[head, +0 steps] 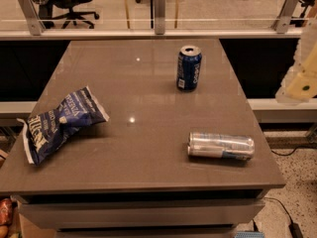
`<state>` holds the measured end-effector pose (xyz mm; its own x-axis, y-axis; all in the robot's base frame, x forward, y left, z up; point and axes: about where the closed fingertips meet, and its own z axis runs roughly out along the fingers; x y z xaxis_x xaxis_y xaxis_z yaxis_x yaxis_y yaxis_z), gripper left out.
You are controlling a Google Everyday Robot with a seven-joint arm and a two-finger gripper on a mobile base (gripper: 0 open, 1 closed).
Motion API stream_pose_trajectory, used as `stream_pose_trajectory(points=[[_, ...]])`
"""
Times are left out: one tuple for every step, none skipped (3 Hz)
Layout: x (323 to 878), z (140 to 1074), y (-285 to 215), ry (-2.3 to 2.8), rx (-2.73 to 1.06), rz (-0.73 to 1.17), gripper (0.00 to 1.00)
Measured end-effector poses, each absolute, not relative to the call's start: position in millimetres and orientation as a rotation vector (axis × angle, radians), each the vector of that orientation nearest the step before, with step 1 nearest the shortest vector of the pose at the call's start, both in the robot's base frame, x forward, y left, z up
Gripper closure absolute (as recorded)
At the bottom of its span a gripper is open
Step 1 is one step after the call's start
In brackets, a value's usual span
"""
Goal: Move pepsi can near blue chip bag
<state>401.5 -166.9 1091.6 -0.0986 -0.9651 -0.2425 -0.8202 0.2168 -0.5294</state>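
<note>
The pepsi can (188, 68) stands upright on the far right part of the grey table (148, 143), dark blue with a silver top. The blue chip bag (59, 123) lies wrinkled at the table's left edge, well apart from the can. My gripper (300, 78) shows as a pale blurred shape at the right edge of the view, off the table's right side and well right of the pepsi can, holding nothing that I can see.
A slim silver-and-pale-blue can (221, 146) lies on its side near the table's front right. A glass railing with metal posts (158, 11) runs behind the table. Office chairs (69, 1) stand beyond it. A cable (285, 212) lies on the floor at right.
</note>
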Motion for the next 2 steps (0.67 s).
stream_pose_trajectory(points=[[401.5,1091.6,-166.9,1.960,-1.644,-0.352,0.00],[401.5,1091.6,-166.9,1.960,-1.644,-0.352,0.00]])
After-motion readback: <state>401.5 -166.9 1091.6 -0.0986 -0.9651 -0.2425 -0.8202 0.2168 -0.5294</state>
